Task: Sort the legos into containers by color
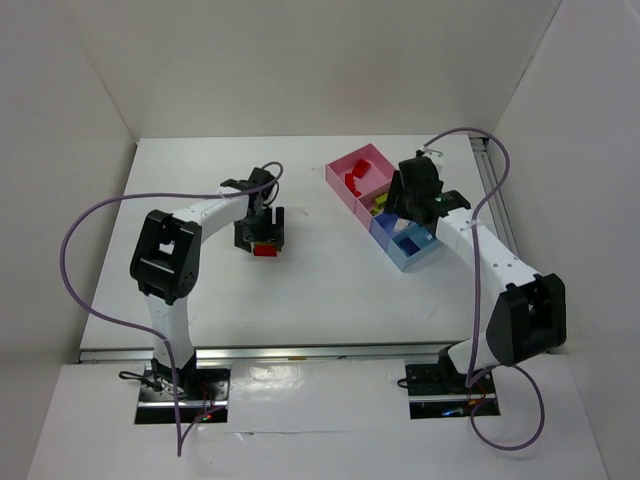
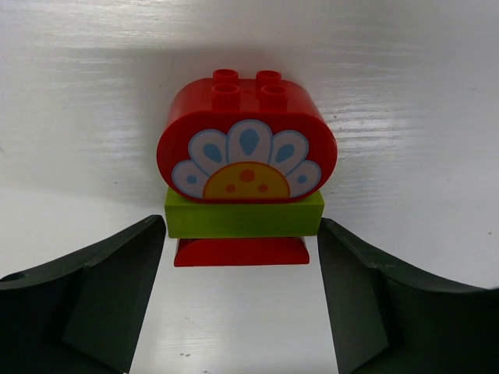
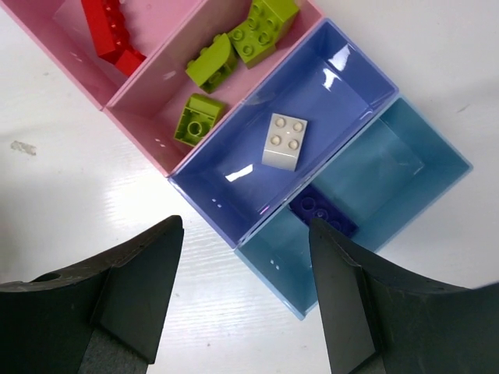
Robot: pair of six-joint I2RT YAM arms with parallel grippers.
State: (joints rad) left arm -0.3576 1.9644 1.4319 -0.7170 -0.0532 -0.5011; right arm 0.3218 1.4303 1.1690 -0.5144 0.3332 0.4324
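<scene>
Your left gripper (image 2: 242, 234) stands apart; the red-and-lime plastic brick stack (image 2: 247, 156) sits just ahead, centred, long side across the jaws.

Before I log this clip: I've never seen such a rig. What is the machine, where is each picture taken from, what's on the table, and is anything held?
Two white robot arms are bolted at the white table's near edge. One picture looks down from above and behind them; the two close-ups come from a camera on each wrist, whose dark fingers show below. The left fingers stand open either side of a stack lying on the table: a red rounded plastic piece with a flower print, a lime green brick, a red brick. The right fingers hang open over a row of four joined plastic boxes, holding red bricks, lime green bricks, a beige brick and a purple brick, one colour per box. Nothing is held.
</scene>
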